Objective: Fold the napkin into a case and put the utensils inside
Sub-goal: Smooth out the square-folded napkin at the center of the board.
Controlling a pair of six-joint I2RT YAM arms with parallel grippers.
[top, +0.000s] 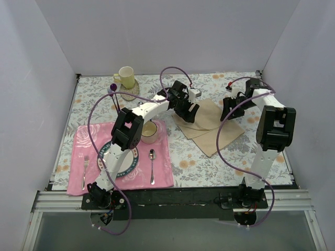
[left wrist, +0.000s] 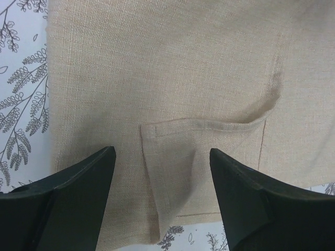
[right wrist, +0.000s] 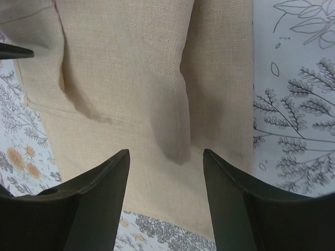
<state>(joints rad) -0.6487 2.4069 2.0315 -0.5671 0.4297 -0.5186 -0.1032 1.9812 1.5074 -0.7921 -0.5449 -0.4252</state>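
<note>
From overhead I get the whole layout. One napkin (top: 212, 125) lies in overlapping layers on the floral tablecloth (top: 209, 167), right of centre, with both arms bent over it. The utensils sit well apart from it on the pink placemat (top: 162, 151). I count one fork (top: 85, 171) left of the plate (top: 123, 166) and one spoon (top: 152, 167) right of it. There is also one yellow mug (top: 125, 77) at the back. That view cannot tell me how the claws stand; the wrist cameras can. The left gripper (left wrist: 162, 151) is spread wide and holds nothing, its two fingers (left wrist: 78, 198) straddling a small turned-over corner of the cloth. The right gripper (right wrist: 166, 152) is spread less wide and is also empty, a raised crease of the cloth running down between its two fingers (right wrist: 251, 209). Only the right wrist view catches a dark tip at its left edge.
</note>
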